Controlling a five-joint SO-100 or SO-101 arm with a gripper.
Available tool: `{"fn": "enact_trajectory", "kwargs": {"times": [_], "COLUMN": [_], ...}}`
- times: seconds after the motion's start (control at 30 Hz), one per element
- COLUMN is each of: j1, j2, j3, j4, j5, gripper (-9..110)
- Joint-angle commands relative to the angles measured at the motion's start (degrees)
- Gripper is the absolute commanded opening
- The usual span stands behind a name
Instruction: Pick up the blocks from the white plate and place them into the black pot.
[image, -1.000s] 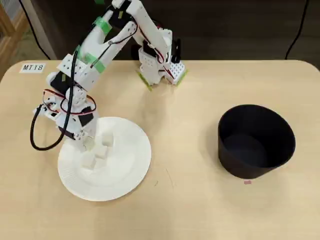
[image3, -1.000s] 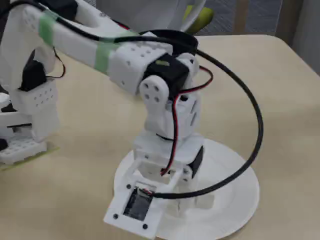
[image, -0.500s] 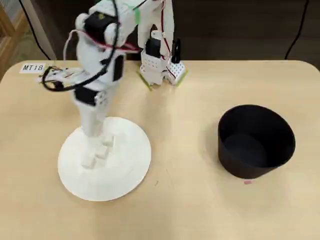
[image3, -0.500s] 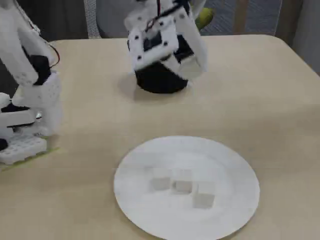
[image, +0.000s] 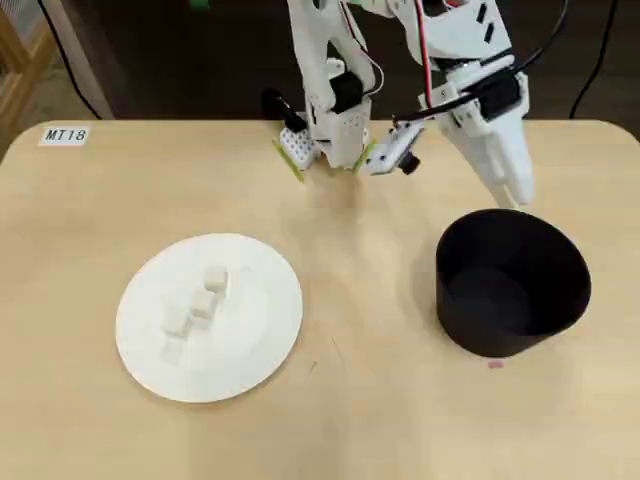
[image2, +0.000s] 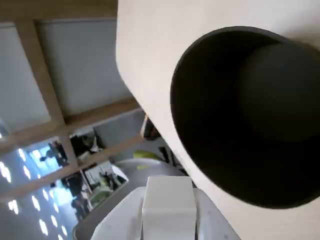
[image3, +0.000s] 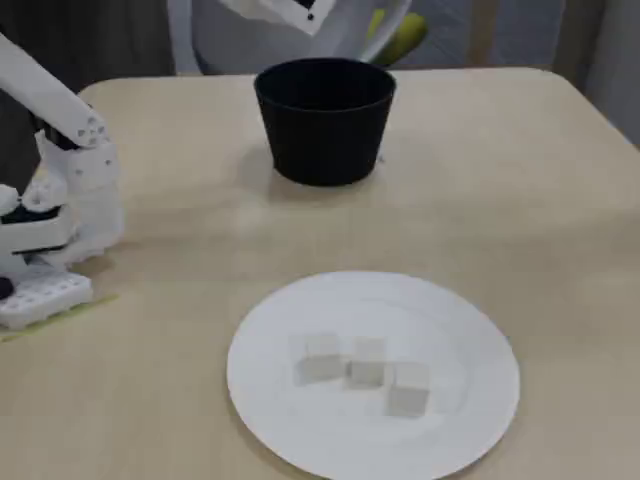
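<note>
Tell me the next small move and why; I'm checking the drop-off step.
Probably carry the gripper a little further over the black pot, then open. In the wrist view it holds a block near the pot's rim, not yet over the middle. Three blocks remain on the white plate.

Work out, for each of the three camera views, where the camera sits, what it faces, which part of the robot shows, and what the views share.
Overhead view: above the table, looking down on the white plate, black pot, arm and pincer.
Wrist view: rides the arm, looking into the pot; pincer holding a block.
Fixed view: low at the table's side, facing plate and pot; arm base shows.
All share the pot.
</note>
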Motion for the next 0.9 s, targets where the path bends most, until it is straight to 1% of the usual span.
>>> {"fn": "enact_trajectory", "kwargs": {"times": [0.0,0.13,0.3,0.4,0.47,0.6,0.67,0.7,0.77,0.8,0.87], "j1": [0.0,1.8,3.3,3.3,3.3,3.1,3.2,3.5,5.4,6.9,11.3], "j2": [1.3,-1.4,-4.3,-4.1,-4.1,-3.3,-2.7,-2.5,-1.8,-1.6,-1.6], "j3": [3.4,8.0,8.0,8.0,7.6,7.4,7.2,6.6,3.9,1.9,-2.9], "j4": [-6.2,-13.8,-14.4,-12.6,-10.8,-9.0,-8.4,-7.7,-4.0,-1.2,5.4], "j5": [-1.0,-1.1,-2.3,-4.0,-4.4,-4.0,-3.8,-3.5,-3.2,-3.2,-4.0], "gripper": [-2,-2,-2,14,21,24,22,18,2,-2,-2]}}
